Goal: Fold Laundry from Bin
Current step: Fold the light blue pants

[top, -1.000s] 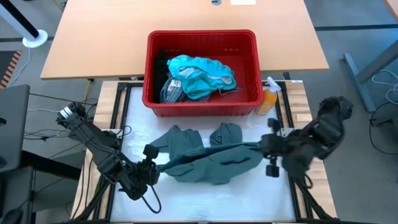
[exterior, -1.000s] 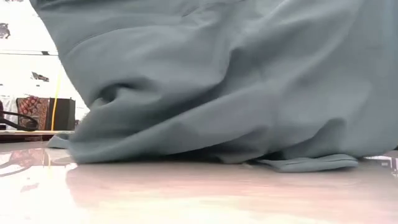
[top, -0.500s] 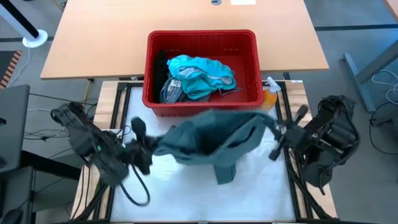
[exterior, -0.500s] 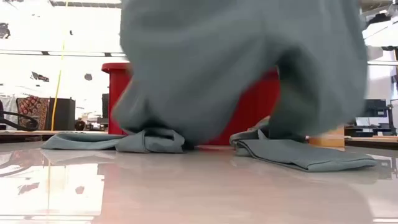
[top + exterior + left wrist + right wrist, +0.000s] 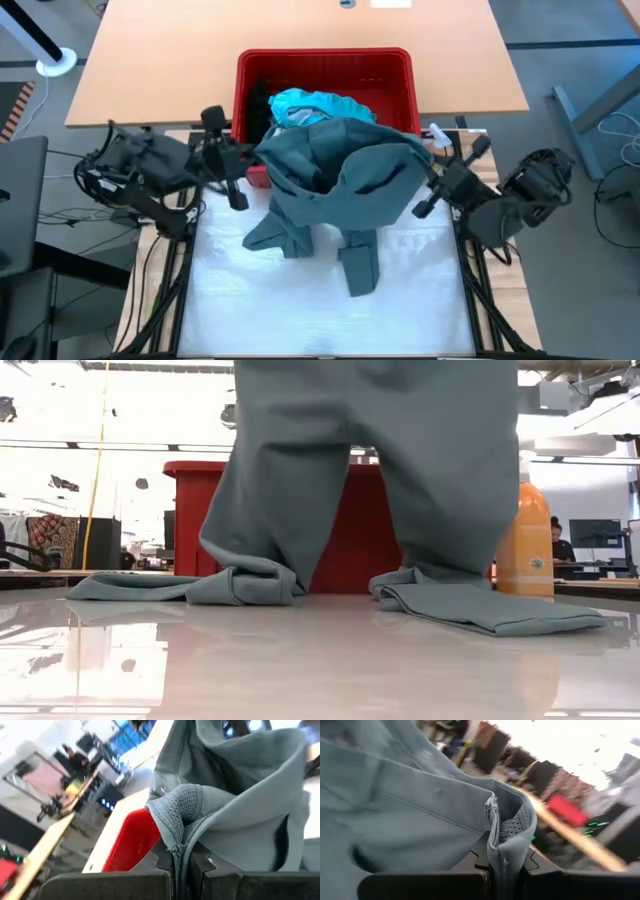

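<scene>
Hanging between the 2 arms, the grey-green garment (image 5: 340, 180) is lifted over the table (image 5: 300, 320), its top edge stretched in front of the red bin (image 5: 325, 62) while 2 lower ends trail down and rest crumpled on the tabletop. The left gripper (image 5: 232, 162) is pressed together on 1 ribbed corner, which the left wrist view shows pinched between the fingers (image 5: 165, 862); the right gripper (image 5: 432, 190) pinches the other ribbed corner the same way. The cloth looks soft, light and limp, sagging in the middle and draping in loose folds, so it will likely follow any pull but slump where unsupported. The ribbed hem corners seem the firmest places to hold. More laundry, a teal piece (image 5: 300, 103), sits in the bin, with an orange bottle (image 5: 525, 540) just beside it.
</scene>
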Tool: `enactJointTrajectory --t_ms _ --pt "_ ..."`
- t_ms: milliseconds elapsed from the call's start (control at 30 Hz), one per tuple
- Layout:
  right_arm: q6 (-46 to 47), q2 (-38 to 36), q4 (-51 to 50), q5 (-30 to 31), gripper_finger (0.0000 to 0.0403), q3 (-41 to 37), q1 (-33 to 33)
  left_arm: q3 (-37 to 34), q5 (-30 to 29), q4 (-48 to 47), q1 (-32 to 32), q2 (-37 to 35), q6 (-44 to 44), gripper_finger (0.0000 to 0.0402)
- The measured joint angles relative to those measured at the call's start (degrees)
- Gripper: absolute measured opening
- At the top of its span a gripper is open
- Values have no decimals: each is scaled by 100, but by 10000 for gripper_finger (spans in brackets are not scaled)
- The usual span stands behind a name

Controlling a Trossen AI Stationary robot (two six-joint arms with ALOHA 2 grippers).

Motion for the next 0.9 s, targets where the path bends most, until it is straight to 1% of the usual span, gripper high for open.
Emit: enactJointTrajectory --t_ms 67,100,133,200,267,333,400,467,567,633,733,833,900 --pt "212 2 91 -707 47 1 -61 0 181 -651 70 -2 -487 0" --pt "388 19 97 -1118 47 1 -67 0 423 -1055 81 -7 -811 0" --pt "564 64 87 -1511 47 1 -65 -7 758 -1480 75 -9 -1161 0" --pt "848 198 37 -2124 47 1 -31 -130 1627 -2148 -38 -9 -1887 0" --pt "1026 429 32 -2612 47 1 81 -416 2367 -2463 -352 -9 -2440 0" --pt "1171 755 41 -3013 47 1 211 -821 2710 -2527 -864 -3 -2894 0" --pt "1298 1160 76 -3218 47 0 326 -1272 2860 -2521 -1440 2 -3367 0" --pt "1367 1647 200 -3227 47 -1 454 -1769 2977 -2498 -2028 -1 -3866 0" --pt "1339 2375 578 -3269 47 -7 547 -2721 2998 -2230 -2781 -2 -4594 0" --pt "1215 2815 952 -3516 47 -8 517 -3373 3007 -2043 -3164 7 -5080 0" --pt "844 3389 1538 -4130 47 -8 349 -4255 3033 -1706 -3578 4 -5676 0" --pt "699 3808 2128 -4634 47 -12 133 -4982 3169 -1319 -3746 4 -6020 0" --pt "693 3961 2470 -5033 47 -12 7 -5355 3302 -1134 -3831 4 -6250 0"
